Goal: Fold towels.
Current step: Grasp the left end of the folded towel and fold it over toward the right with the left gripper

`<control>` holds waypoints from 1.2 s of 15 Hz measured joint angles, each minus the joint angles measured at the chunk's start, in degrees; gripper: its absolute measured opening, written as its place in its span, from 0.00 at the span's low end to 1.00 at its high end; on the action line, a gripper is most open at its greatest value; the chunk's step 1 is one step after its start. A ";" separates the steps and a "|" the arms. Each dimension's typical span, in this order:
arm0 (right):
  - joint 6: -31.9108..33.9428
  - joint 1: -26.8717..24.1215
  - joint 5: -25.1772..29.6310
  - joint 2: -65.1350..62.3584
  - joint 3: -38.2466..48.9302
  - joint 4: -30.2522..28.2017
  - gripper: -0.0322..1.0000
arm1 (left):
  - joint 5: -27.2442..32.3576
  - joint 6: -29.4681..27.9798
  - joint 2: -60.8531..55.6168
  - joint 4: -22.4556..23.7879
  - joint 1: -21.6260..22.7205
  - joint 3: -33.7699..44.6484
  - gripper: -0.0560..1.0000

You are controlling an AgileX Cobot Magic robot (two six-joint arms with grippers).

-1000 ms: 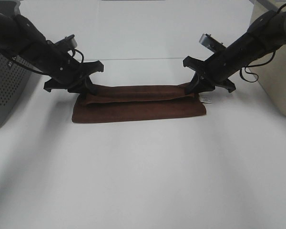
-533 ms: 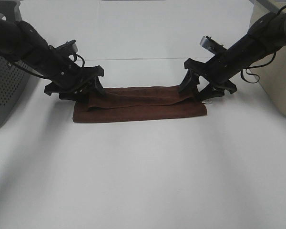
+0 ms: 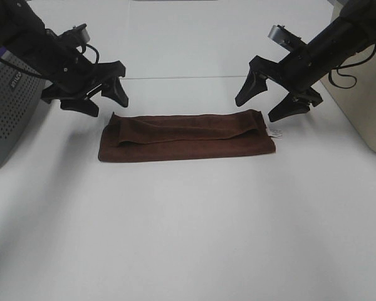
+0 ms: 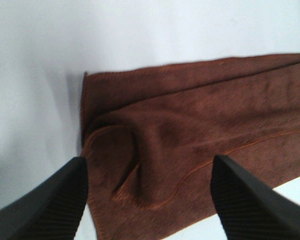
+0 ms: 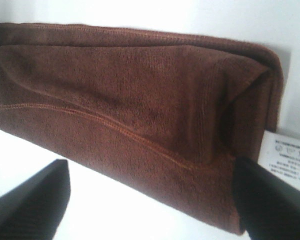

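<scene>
**Folded Towel Lies Between Two Open Claws**

From the high camera, a dark reddish-brown towel [image 3: 187, 137] is seen lying flat on the white tabletop [image 3: 188, 238]. It is folded into a long, thin strip, with one layer laid over another. A small white tag [image 3: 275, 133] is seen sticking out at its right end. The left claw [image 3: 106, 105] is held up above the left end of the towel, and the right claw [image 3: 257, 110] is held up above the right end. Both claws are spread wide, and nothing is gripped in them. A grey box [image 3: 6, 119] with little holes is seen at the left edge, apart from the towel.

From the left wrist camera, the two dark fingers [image 4: 45, 200] of the left claw are seen far apart, with nothing held between them. One end of the towel is seen under them on the tabletop. A soft bump is seen in the top layer, and a stitched edge runs across it.

From the right wrist camera, the right claw's dark fingers [image 5: 270, 200] are also seen far apart and empty. The other folded end of the towel is seen under them, with its layers stacked. The white tag lies on the tabletop just beside the corner. Tiny marks are printed on it, too small to be read.
</scene>
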 joint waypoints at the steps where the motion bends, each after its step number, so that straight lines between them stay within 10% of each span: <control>1: 1.43 0.00 0.92 -0.29 0.00 -2.01 0.83 | 1.55 -2.06 0.46 1.95 0.23 0.00 0.68; 6: 8.14 0.00 3.95 -0.40 0.00 -13.12 0.83 | 2.64 -4.93 4.53 3.09 0.57 0.00 0.68; 10: 8.54 0.00 3.55 -0.40 0.00 -13.92 0.83 | 0.74 3.90 7.45 -12.03 0.00 0.00 0.67; 14: 8.54 0.00 2.69 -0.40 0.00 -13.92 0.83 | -0.11 6.47 8.48 -15.53 -0.17 0.00 0.12; 18: 8.54 0.00 2.69 -0.40 0.00 -13.92 0.83 | 0.29 1.43 6.53 -7.96 3.50 0.00 0.10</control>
